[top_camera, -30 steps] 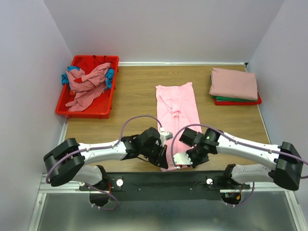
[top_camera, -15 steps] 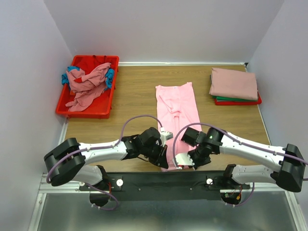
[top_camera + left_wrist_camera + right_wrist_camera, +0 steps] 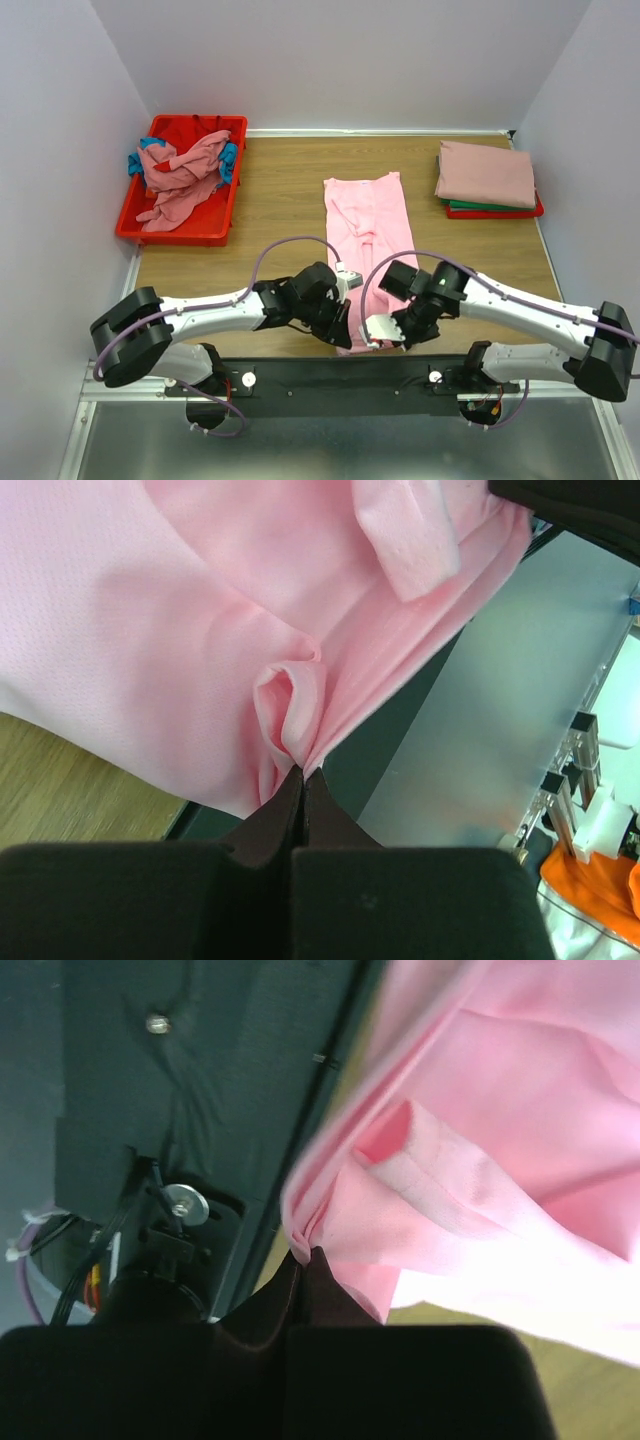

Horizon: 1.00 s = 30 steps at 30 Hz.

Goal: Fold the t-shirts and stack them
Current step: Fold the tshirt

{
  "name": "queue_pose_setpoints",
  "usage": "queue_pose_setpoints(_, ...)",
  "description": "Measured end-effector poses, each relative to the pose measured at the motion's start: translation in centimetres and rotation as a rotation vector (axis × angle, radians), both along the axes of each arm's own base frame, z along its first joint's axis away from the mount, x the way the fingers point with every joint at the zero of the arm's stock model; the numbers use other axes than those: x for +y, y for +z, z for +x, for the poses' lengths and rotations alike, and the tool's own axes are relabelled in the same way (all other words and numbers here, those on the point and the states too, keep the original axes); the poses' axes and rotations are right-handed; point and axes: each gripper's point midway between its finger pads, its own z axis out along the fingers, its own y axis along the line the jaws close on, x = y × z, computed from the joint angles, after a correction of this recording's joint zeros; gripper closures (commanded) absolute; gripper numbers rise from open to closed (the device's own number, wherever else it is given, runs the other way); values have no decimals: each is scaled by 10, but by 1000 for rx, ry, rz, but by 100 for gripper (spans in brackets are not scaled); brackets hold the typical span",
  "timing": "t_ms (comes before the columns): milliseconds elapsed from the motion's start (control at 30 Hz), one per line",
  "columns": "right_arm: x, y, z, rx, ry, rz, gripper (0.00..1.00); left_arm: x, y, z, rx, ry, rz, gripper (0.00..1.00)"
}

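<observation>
Closest to me, just this side of the bubblegum pink t-shirt (image 3: 368, 225), a black mounting rail (image 3: 340, 375) runs along the near edge of the desk (image 3: 280, 215). Both arms bend inward from it towards the shirt's near hem. The left jaws are pressed together on the hem's left corner, with a small pucker of pink cloth bunched right at their tips. The right jaws are likewise squeezed tight on the right corner, nipping a folded edge of the same fabric. The two pairs sit close together, side by side, where the hem reaches the desk's near edge. From there the pink t-shirt runs away from me as a long narrow strip down the middle of the wood, lying flat with a few wrinkles along its centre. Far to its left and farther back, a red bin (image 3: 215, 235) holds a loose heap: a dusty rose t-shirt (image 3: 180, 175) tangled over a teal one (image 3: 229, 160). Far to its right, at the back, sits a neat stack with a folded dusty rose shirt (image 3: 487, 172) on top, then a green one (image 3: 480, 207) and a red one (image 3: 495, 213) underneath.
</observation>
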Motion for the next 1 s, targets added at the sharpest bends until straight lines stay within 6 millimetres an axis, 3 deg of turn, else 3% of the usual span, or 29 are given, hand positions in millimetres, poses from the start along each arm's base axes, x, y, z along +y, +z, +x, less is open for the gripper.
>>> queue_pose_setpoints(200,3,26,30,-93,-132,97,100,-5,24,4,-40,2,-35,100)
queue_pose_setpoints(367,12,25,9,33,-92,156,99,-5,32,-13,-38,-50,-52,100)
queue_pose_setpoints(733,34,-1,-38,225,144,41,100,-9,1,-39,43,-104,13,100)
queue_pose_setpoints(1000,28,19,-24,53,163,123,100,20,-11,-55,92,-34,16,100)
